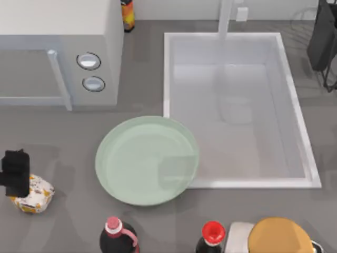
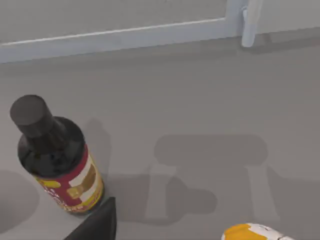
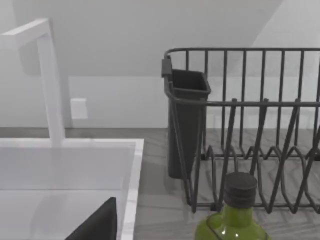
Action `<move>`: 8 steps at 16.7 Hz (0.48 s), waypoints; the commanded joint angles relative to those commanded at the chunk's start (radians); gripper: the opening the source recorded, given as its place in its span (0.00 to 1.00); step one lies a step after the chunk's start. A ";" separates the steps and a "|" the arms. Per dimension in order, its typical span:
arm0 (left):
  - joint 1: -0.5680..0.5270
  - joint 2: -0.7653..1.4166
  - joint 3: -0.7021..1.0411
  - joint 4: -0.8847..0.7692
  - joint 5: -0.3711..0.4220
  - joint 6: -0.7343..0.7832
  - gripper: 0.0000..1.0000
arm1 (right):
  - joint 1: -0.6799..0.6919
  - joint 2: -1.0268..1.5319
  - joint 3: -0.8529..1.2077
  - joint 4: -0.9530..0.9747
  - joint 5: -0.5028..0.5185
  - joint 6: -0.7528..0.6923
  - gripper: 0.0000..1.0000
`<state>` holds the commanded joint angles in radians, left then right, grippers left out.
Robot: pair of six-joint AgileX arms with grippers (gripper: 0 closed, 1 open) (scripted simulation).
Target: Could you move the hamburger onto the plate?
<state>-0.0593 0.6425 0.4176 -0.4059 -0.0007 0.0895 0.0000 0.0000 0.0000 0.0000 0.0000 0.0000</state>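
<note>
The hamburger [image 1: 35, 195], a small white paper bundle with yellow-orange patches, lies on the counter at the far left front. My left gripper [image 1: 16, 176] hovers over its back-left part, open and not holding it. In the left wrist view one dark finger [image 2: 97, 226] shows, and the hamburger [image 2: 255, 233] lies apart from it. The plate [image 1: 118, 153], a wide mint-green dish, sits at the centre front with nothing on it. Parked at the back right, my right gripper [image 1: 322, 37] is also open, and one of its fingers [image 3: 97, 224] shows in the right wrist view.
A white microwave [image 1: 58, 47] stands at the back left and a sink basin [image 1: 237, 105] at the back right. Two bottles [image 1: 118, 236] [image 1: 211, 238] and a tan-orange dome [image 1: 279, 238] line the front edge. A dark sauce bottle [image 2: 57, 162] stands near my left gripper. A dish rack [image 3: 245, 135] and a green bottle [image 3: 232, 220] show in the right wrist view.
</note>
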 joint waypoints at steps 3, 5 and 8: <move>-0.024 0.288 0.170 -0.165 0.000 0.036 1.00 | 0.000 0.000 0.000 0.000 0.000 0.000 1.00; -0.039 0.474 0.278 -0.270 0.000 0.060 1.00 | 0.000 0.000 0.000 0.000 0.000 0.000 1.00; -0.059 0.716 0.416 -0.405 -0.001 0.089 1.00 | 0.000 0.000 0.000 0.000 0.000 0.000 1.00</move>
<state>-0.1184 1.3582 0.8337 -0.8104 -0.0015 0.1788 0.0000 0.0000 0.0000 0.0000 0.0000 0.0000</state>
